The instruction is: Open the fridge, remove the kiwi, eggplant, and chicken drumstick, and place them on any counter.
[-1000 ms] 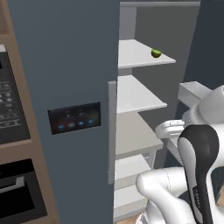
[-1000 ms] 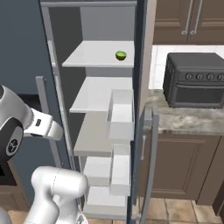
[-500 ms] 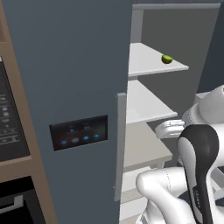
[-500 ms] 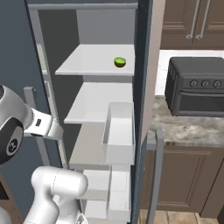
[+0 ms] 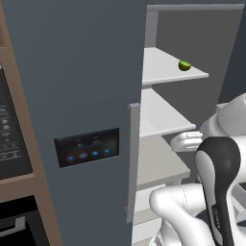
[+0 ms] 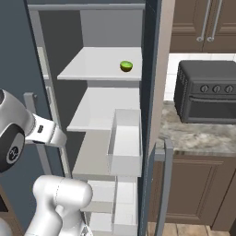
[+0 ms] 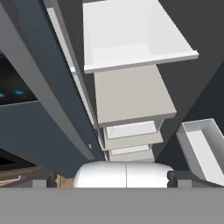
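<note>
You have the tall slate-blue two-door fridge in front of you with its right door swung open, so the white shelves inside are exposed. The left door is closed; its dark panel of blue lights sits beside a long grey vertical handle.

The small round yellowish-green kiwi rests on the upper white shelf, toward that shelf's right front corner as seen from the right base camera; from the left base camera it lies near the shelf's far right edge. It is well apart from the arm.

In the hand view your two-finger gripper is released, its dark tips spread wide with nothing between them, and it faces the lower white shelves.

On the inside of the open door a white rectangular bin hangs. Past the door, a black countertop oven stands on the grey-beige marbled stone counter over dark brown cabinets.
</note>
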Motion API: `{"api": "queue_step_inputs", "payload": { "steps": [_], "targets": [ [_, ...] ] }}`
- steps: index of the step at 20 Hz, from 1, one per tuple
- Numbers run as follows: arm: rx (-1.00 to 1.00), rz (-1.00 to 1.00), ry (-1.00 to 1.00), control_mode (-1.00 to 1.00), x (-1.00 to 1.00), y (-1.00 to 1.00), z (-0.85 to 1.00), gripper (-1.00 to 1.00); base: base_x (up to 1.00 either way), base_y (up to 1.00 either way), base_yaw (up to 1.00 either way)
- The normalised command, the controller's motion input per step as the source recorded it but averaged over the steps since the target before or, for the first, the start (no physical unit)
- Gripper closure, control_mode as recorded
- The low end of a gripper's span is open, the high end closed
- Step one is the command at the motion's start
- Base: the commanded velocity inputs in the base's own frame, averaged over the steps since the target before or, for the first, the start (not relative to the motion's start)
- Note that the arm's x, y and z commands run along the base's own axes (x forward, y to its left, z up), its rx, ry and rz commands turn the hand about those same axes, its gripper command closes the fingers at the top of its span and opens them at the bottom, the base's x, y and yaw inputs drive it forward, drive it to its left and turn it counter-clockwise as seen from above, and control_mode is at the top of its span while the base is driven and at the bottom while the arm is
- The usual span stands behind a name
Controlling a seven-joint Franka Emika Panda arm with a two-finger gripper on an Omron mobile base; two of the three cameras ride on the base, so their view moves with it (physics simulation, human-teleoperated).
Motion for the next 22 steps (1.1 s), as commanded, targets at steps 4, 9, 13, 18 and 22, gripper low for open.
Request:
{"api": "queue_step_inputs", "payload": {
  "steps": [4,9,13,18,22],
  "targets": [
    [0.0,0.0,0.0,-1.0,0.0,0.0,0.03,-1.0,0.0,0.0,0.0],
    [-0.02,-0.01,0.0,-1.0,0.0,-0.01,0.39,-1.0,0.0,0.0,0.0],
    [-0.01,-0.11,0.0,-1.0,0.0,-0.03,0.46,-1.0,0.0,0.0,0.0],
    [-0.01,-0.15,0.0,-1.0,0.11,-0.12,0.14,-1.0,0.0,0.0,0.0],
    [-0.05,-0.04,-0.05,-1.0,0.23,-0.24,0.02,-1.0,0.0,0.0,0.0]
  ]
}}
